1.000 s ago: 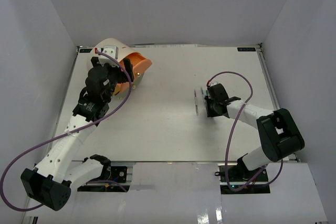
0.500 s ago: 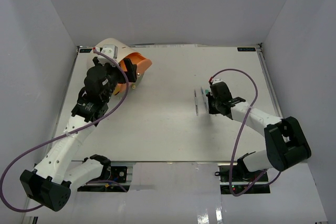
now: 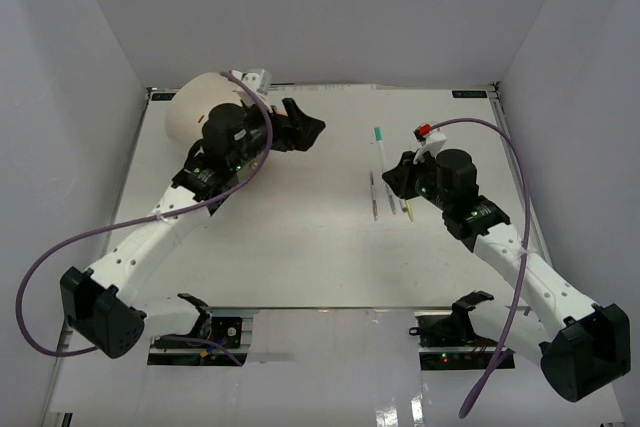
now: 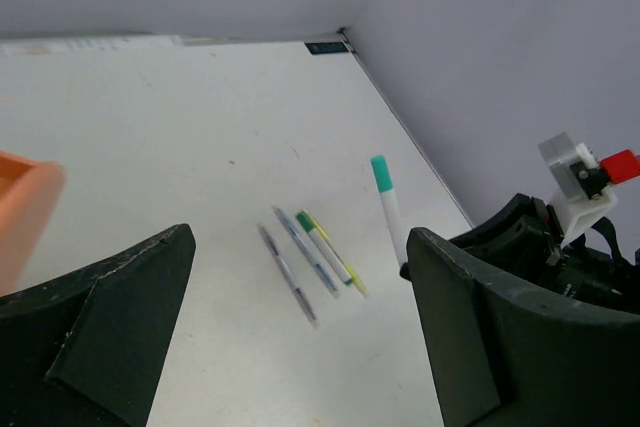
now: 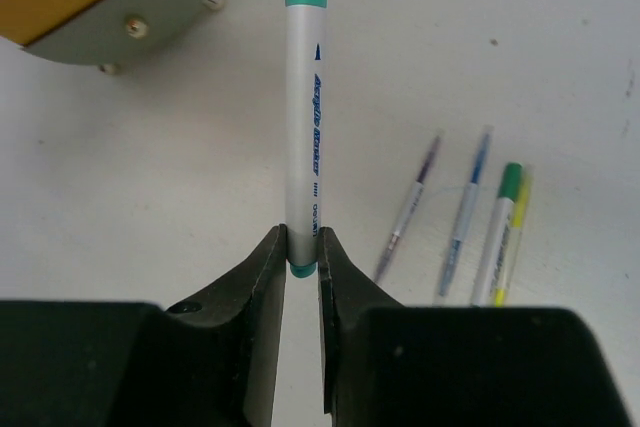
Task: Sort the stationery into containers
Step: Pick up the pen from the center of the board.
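Left pincer: I am seeing it (image 3: 303, 127) hanging just right of the organizer in the upper left of the overhead view, its two fingers (image 4: 110, 317) spreading wide with nothing between them.
Right pincer: it (image 5: 302, 247) is clamping the tail end of the teal-capped marker, right of centre in the overhead view.
Teal-capped marker: I am counting one (image 5: 302, 127); its white barrel is pointing away from the fingers toward the top of the frame.
Pens on the tabletop: I am counting four, lying side by side just left of the right pincer: one purple pen (image 5: 410, 209), one blue pen (image 5: 468, 212), one green-capped pen (image 5: 503, 232) and one yellow pen (image 5: 519, 215), the last two touching or nearly so.
Organizer: one cream cylinder (image 3: 190, 112) is lying on the white tabletop (image 3: 300, 247) at upper left; the right wrist view is catching its face with a yellow band and small knobs.
Orange piece: one (image 4: 25, 217) is showing blurred at the left edge of the left wrist view.
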